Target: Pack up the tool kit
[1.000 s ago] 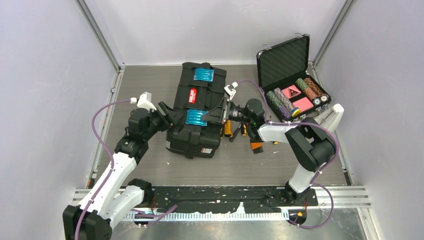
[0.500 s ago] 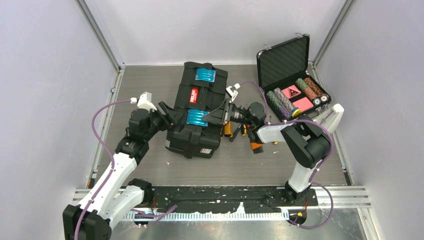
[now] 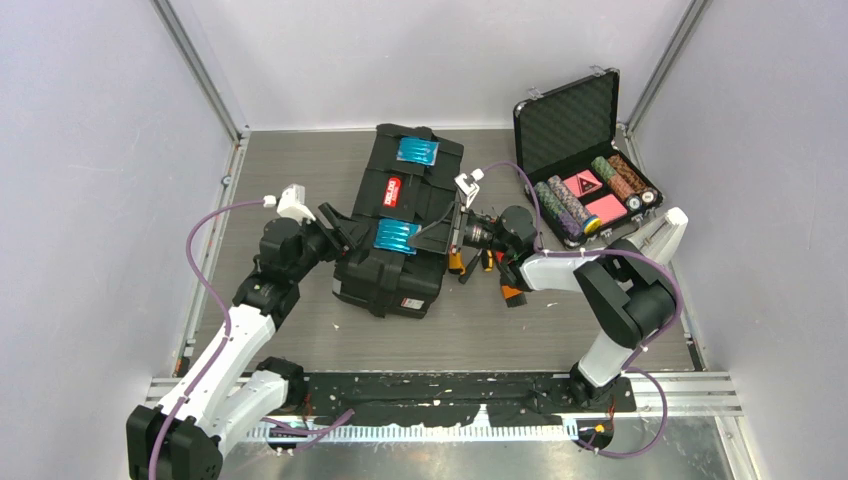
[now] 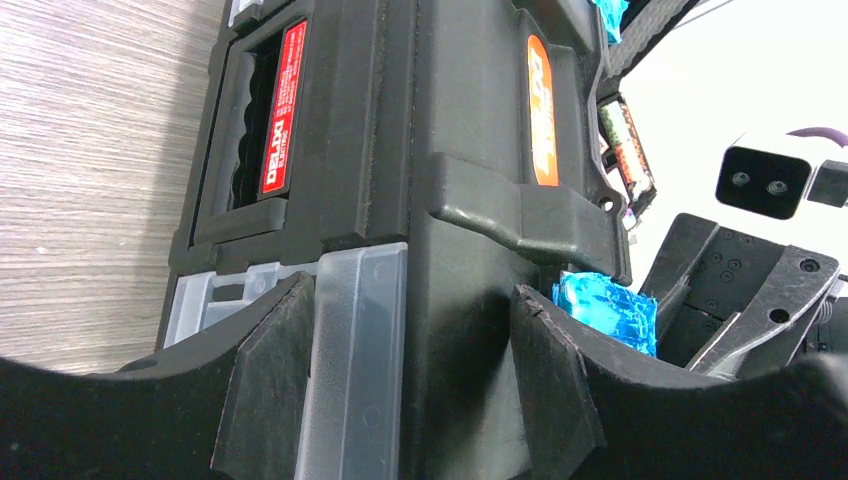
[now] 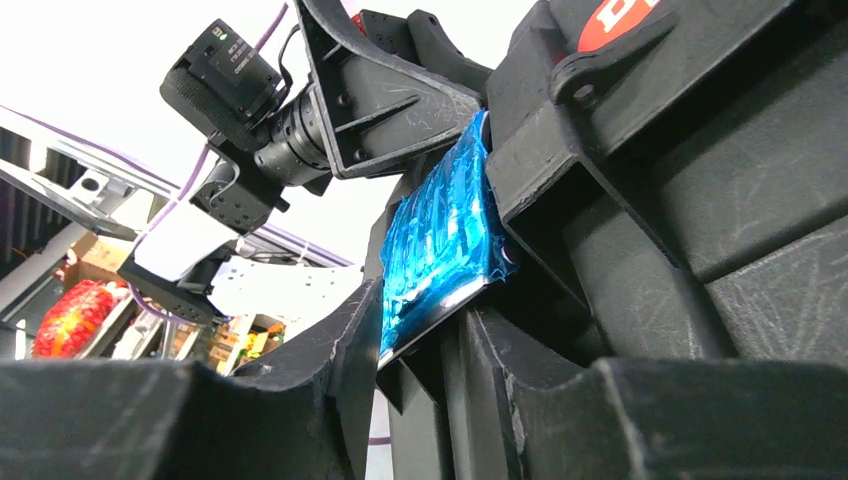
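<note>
Surface: grey wood-grain table point(image 3: 300, 160), pale walls point(image 3: 90, 150).
Toolbox point(image 3: 385, 275): lying at table centre.
Left gripper point(image 4: 410, 300): clamps toolbox's left side.
Right gripper point(image 5: 420, 320): narrow around blue latch point(image 5: 440, 240); grip unclear.
Change: toolbox's far end swung slightly right.

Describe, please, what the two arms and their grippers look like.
Both arms have white links with black joints: the left arm and the right arm. A purple cable loops along each to a small white wrist housing. The left gripper and right gripper have black, angular, scuffed fingers.
</note>
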`<act>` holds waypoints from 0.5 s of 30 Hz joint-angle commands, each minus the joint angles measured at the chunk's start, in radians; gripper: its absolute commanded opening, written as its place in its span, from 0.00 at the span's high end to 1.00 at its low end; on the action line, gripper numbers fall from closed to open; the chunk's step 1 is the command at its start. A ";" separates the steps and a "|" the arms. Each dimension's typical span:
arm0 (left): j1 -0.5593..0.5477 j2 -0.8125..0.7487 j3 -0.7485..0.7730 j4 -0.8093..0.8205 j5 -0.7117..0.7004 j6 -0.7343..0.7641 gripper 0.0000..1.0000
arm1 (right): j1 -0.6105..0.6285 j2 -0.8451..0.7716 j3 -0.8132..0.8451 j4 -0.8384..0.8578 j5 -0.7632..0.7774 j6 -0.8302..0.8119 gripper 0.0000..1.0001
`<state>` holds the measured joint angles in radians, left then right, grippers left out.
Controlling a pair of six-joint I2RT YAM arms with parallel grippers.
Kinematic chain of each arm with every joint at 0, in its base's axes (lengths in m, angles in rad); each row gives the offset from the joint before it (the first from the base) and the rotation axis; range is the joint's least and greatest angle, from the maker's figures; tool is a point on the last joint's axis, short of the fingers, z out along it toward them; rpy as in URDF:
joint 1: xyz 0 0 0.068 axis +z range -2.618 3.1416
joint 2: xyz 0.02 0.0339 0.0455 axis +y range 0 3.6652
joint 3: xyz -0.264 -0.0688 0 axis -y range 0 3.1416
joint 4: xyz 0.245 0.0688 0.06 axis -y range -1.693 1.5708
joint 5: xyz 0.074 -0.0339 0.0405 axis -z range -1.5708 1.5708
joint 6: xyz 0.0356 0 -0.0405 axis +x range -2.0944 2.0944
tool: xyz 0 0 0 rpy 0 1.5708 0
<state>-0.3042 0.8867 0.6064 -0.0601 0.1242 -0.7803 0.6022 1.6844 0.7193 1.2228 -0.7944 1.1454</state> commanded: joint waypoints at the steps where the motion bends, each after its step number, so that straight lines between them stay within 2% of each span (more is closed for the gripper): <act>1: -0.024 0.078 -0.090 -0.276 0.011 0.043 0.59 | 0.041 -0.181 0.045 0.395 -0.052 -0.052 0.64; 8: -0.024 0.066 -0.096 -0.282 -0.002 0.042 0.60 | 0.038 -0.221 0.056 0.392 -0.065 -0.057 0.61; 15: -0.026 0.002 -0.075 -0.337 -0.051 0.062 0.60 | 0.037 -0.249 0.050 0.095 -0.045 -0.123 0.52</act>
<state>-0.3130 0.8776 0.5922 -0.0517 0.1280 -0.8089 0.6075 1.5906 0.6880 1.1442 -0.8177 1.0523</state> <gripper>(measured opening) 0.642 0.476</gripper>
